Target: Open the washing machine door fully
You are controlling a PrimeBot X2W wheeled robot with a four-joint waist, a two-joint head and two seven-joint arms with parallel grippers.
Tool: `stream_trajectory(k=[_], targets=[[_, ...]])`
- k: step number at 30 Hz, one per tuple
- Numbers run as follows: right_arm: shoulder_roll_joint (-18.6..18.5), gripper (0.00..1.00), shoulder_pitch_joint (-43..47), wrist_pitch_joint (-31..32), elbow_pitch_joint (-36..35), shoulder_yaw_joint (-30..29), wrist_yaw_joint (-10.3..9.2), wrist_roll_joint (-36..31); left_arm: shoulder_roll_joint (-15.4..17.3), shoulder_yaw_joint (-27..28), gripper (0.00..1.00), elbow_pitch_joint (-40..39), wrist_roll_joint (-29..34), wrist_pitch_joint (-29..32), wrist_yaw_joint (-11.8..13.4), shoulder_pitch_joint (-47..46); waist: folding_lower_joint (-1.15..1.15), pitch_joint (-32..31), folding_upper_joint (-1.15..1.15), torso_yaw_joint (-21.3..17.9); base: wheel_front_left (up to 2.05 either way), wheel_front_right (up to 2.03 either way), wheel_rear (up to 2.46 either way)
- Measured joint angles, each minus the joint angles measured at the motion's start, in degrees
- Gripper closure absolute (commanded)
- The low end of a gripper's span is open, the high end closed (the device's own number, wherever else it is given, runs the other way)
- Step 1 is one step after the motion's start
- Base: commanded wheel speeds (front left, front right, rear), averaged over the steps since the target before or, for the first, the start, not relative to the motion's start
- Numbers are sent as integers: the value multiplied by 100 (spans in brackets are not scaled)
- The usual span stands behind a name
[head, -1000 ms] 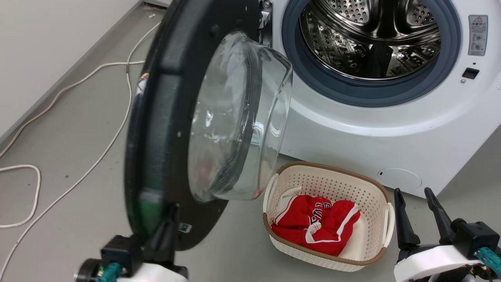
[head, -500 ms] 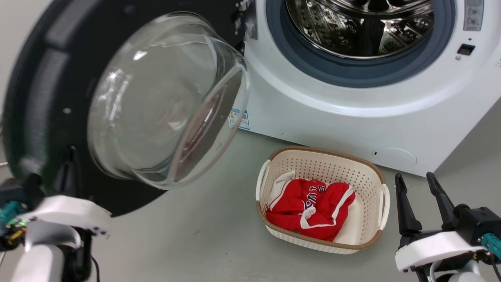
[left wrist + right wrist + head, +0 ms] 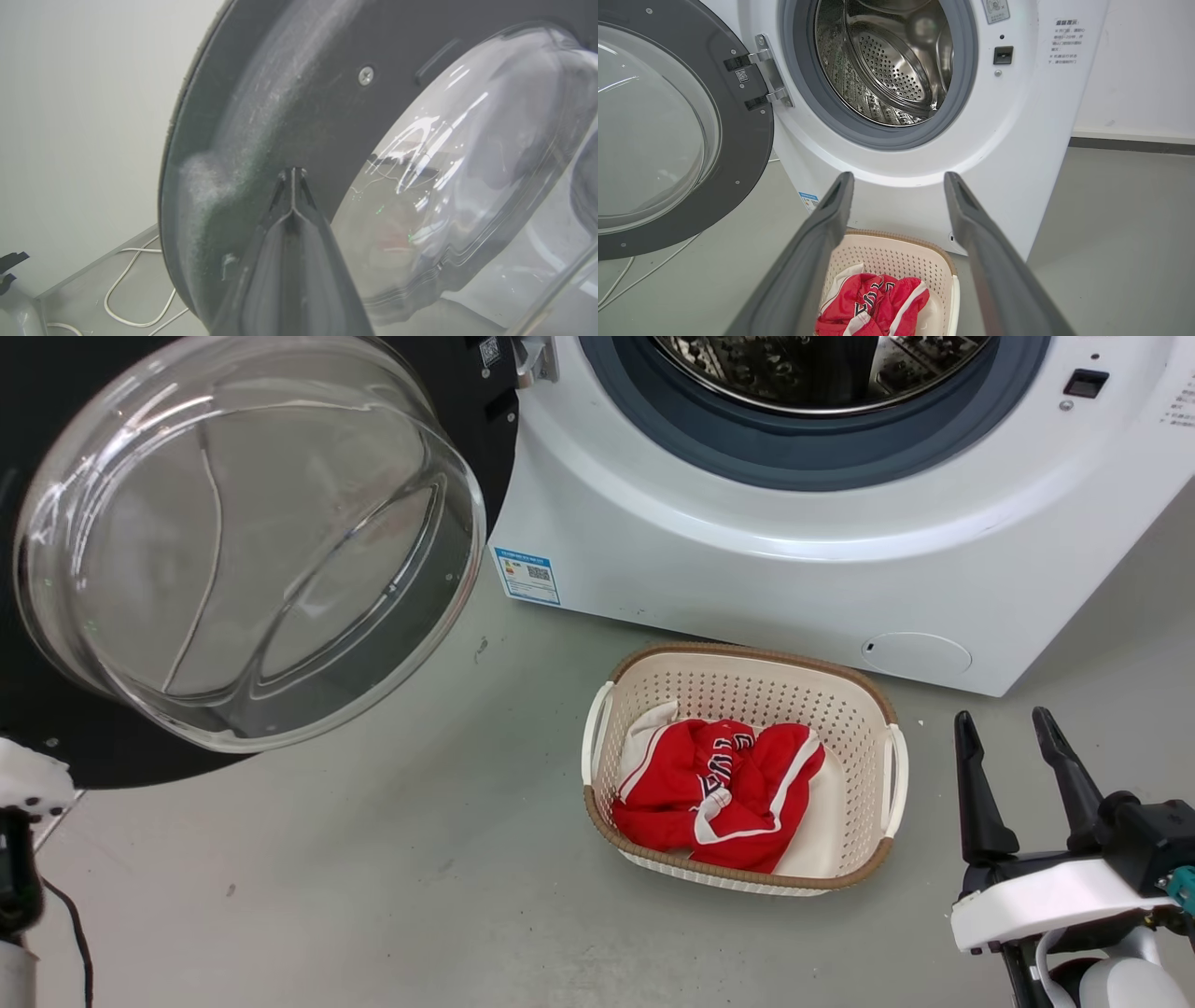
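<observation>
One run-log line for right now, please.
washing machine door: swung wide, drum exposed | left gripper: shut, tips at door's black ring | right gripper: open, empty, near basket

The head camera looked steeply down; the left wrist one was close to the washing machine door (image 3: 289, 93). Head and right wrist views shared the laundry basket (image 3: 747, 695).

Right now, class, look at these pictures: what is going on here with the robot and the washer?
The robot is working on the washing machine door. Its left jaws are shut, tips at the door's dark face beside the glass bowl. The door stands swung wide, clear of the drum opening of the washing machine. The right jaws are open, holding nothing, beside a basket with a red garment on the floor.
</observation>
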Motion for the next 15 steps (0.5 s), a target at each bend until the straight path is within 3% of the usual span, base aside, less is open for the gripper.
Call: stream_trajectory(k=[8, 15], targets=[[0, 0, -17, -15, -19, -13, 0, -1, 154, 21, 100, 748, 10, -299, -166, -346, 0, -6, 0, -24, 0, 0, 0], [0, 0, 34, -104, 42, -65, 0, 9, -78, -23, 100, 456, 223, -488, -151, -83, 0, -181, 0, 14, 0, 0, 0]])
